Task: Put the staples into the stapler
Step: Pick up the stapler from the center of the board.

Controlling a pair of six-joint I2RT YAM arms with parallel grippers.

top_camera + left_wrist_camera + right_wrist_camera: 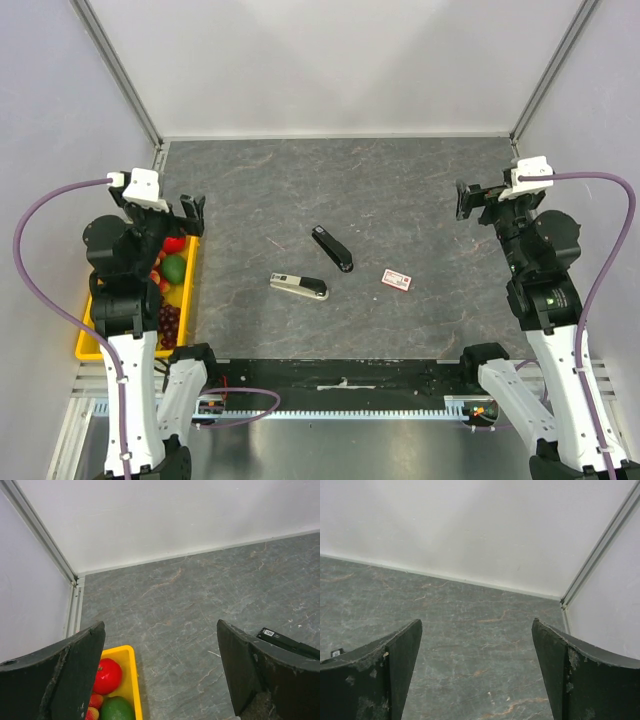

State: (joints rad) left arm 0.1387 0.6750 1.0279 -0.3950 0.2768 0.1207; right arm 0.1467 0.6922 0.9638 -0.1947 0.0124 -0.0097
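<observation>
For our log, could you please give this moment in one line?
left gripper open | right gripper open | staples, black stapler, grey stapler on table, ungripped

Overhead camera sits high and behind me, looking steeply down and forward. The whole table (400, 180) and its walls (330, 60) fit in, with everything small. My left wrist camera hangs low, peering forward between the spread fingers of my left gripper (160, 625) into the far left corner. It catches the yellow bin (131, 670) and the black stapler (287, 642), both also seen from above. Right wrist camera has the same low pose, looking through my right gripper (477, 622) at the far right corner, close on tabletop and wall.
</observation>
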